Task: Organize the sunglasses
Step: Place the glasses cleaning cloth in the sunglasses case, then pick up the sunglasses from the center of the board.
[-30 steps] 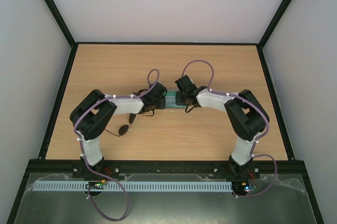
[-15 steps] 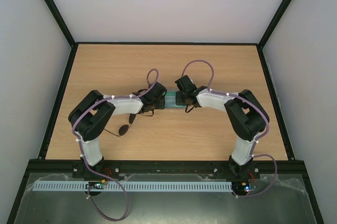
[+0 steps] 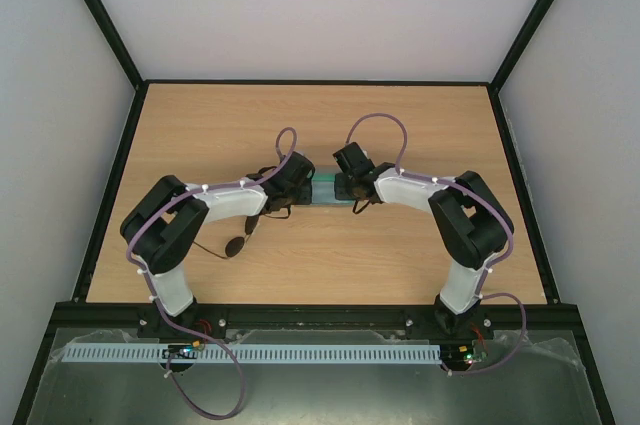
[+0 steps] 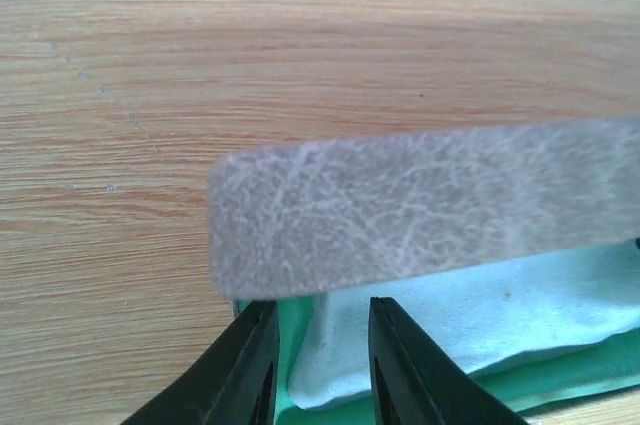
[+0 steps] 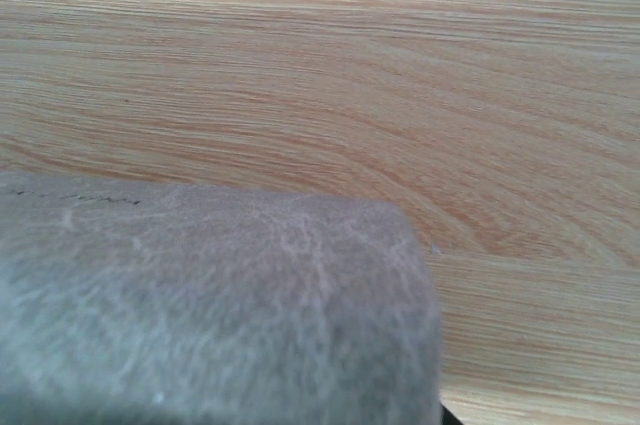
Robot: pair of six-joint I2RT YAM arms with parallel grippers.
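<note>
"Sunglasses (image 3: 236, 244) lie where?"
"Lower left of centre on the table (image 3: 400, 125), apart from the grey case (image 4: 420, 205) at mid-frame. Both arms meet at the case's ends, likely readying it first. The blue cloth (image 4: 480, 315) lies inside it."
"Jaws?"
"Left gripper (image 4: 322, 320) is slightly spread astride a cloth fold. Right gripper (image 3: 350, 190): I cannot tell."

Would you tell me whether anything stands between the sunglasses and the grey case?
Only the left gripper, at the grey case, sits on the line from the sunglasses; nothing else visible lies between them.
</note>
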